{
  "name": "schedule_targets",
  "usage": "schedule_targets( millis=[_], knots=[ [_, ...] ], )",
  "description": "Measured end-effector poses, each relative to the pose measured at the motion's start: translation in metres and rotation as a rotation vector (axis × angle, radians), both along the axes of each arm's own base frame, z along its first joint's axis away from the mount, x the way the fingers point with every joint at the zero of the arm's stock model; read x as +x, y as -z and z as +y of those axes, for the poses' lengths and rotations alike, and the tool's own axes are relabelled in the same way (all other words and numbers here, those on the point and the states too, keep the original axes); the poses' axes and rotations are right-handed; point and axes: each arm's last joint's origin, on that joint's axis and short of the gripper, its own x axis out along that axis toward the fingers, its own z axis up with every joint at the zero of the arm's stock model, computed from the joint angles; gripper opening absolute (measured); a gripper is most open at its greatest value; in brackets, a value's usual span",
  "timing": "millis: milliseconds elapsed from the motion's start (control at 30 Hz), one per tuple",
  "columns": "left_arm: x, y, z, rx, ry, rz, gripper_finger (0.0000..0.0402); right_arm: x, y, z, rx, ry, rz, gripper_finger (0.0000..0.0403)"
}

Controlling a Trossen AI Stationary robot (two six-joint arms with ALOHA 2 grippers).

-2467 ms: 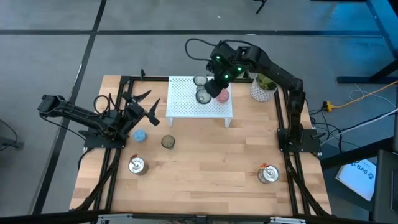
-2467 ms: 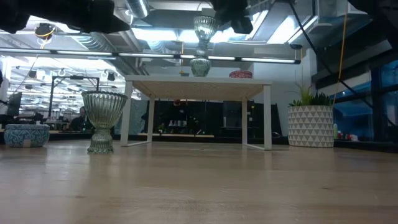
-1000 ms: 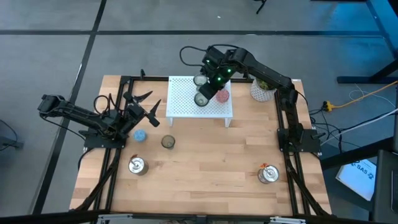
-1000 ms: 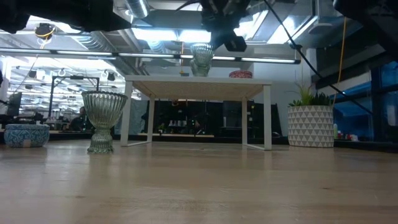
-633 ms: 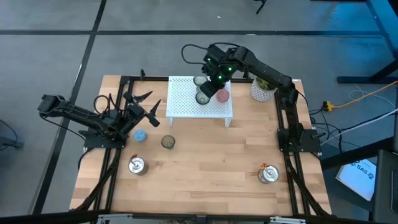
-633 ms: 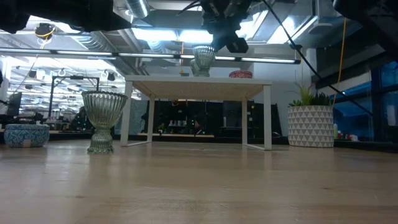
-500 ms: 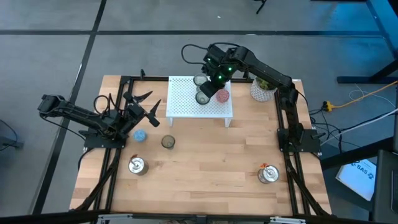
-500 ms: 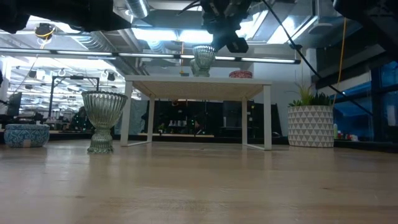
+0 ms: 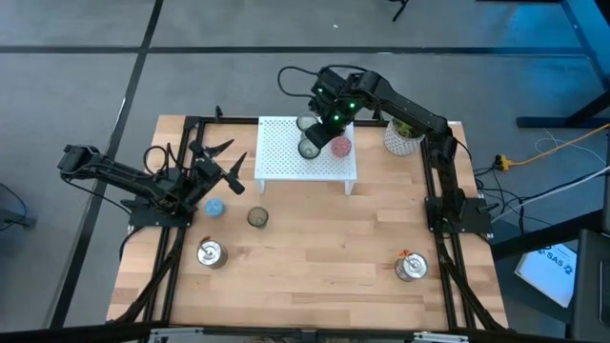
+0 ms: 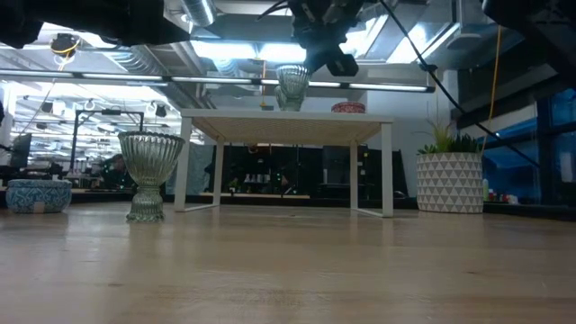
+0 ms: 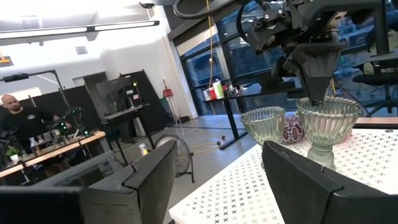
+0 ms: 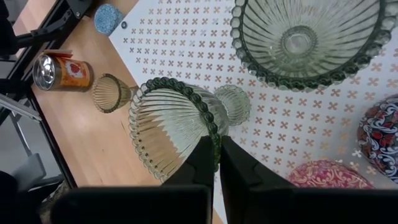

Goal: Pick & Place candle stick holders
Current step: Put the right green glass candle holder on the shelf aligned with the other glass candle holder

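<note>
**Candle stick holders: ribbed glass held by the rim, over the rack**

Candle stick holders here are footed, ribbed glass cups. One olive-clear cup (image 12: 177, 124) is pinched at its beaded rim by the right gripper (image 12: 216, 163), one finger inside the bowl and one outside, nearly closed on the thin wall. It sits at or just above the white perforated rack (image 9: 286, 152), beside a second olive-clear cup (image 12: 308, 38); whether its foot touches I cannot tell. A round pink object (image 9: 340, 147) stands on the rack too. Glass like this looks rigid, slick and chip-prone, so a rim pinch is probably sound only with gentle force and a level descent. The stem is an alternative hold. A third glass cup (image 9: 257, 217) waits on the table (image 9: 324, 248). The left gripper (image 9: 227, 164) rests part open near a round blue object (image 9: 215, 206)
</note>
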Motion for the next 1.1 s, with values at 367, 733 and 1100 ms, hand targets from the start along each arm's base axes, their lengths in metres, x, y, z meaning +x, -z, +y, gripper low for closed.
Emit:
schedule_targets(
  millis=[367, 733, 1100],
  knots=[
    [0.0000, 0.0000, 0.0000, 0.000, 0.000, 0.000, 0.0233, 0.0001, 0.0000, 0.0002, 0.009, 0.016, 0.003, 0.0025],
    [0.0000, 0.0000, 0.0000, 0.000, 0.000, 0.000, 0.0233, 0.0011, 0.0003, 0.0057, 0.010, 0.000, 0.013, 0.0028],
    [0.0001, 0.0001, 0.0000, 0.000, 0.000, 0.001, 0.0234, 0.0069, 0.0083, 0.0037, 0.031, -0.009, 0.021, 0.0029]
  ],
)
